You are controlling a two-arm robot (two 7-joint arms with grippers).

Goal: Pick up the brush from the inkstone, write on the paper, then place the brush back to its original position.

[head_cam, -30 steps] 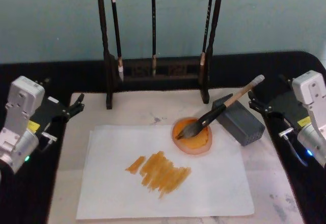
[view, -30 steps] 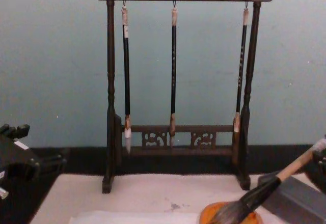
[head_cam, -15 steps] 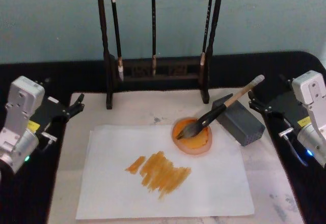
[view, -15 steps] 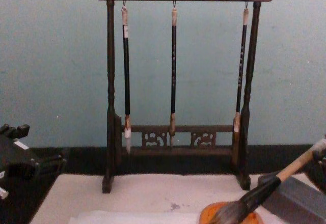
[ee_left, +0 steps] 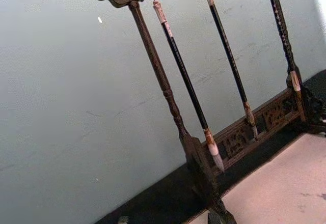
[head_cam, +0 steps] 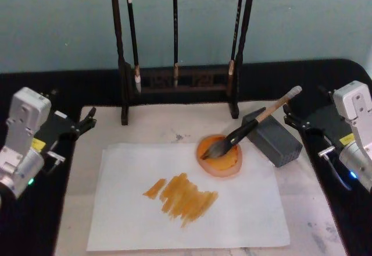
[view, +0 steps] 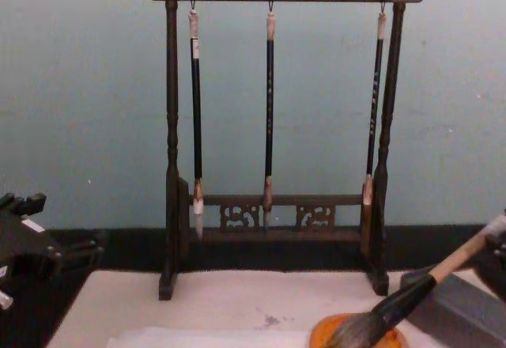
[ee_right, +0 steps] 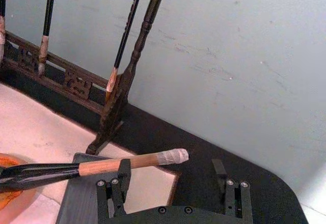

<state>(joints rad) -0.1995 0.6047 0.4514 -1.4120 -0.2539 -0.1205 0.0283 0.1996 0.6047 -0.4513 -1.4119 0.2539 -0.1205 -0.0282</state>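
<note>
The brush (head_cam: 250, 127) leans on the grey inkstone (head_cam: 273, 141), its bristles down in an orange dish (head_cam: 221, 158) and its tan handle end (ee_right: 147, 160) pointing at my right gripper. That right gripper (ee_right: 170, 172) sits just behind the handle end, open and holding nothing; it is at the table's right side (head_cam: 292, 121). The white paper (head_cam: 128, 221) lies on the beige mat (head_cam: 157, 125) and carries orange strokes (head_cam: 183, 195). My left gripper (head_cam: 87, 119) rests open at the mat's left edge, far from the brush.
A dark wooden stand (head_cam: 174, 81) with three thin black-handled brushes (view: 269, 111) hanging from it rises at the back of the mat. Black table surface (head_cam: 325, 75) borders the mat on both sides. A pale wall closes the back.
</note>
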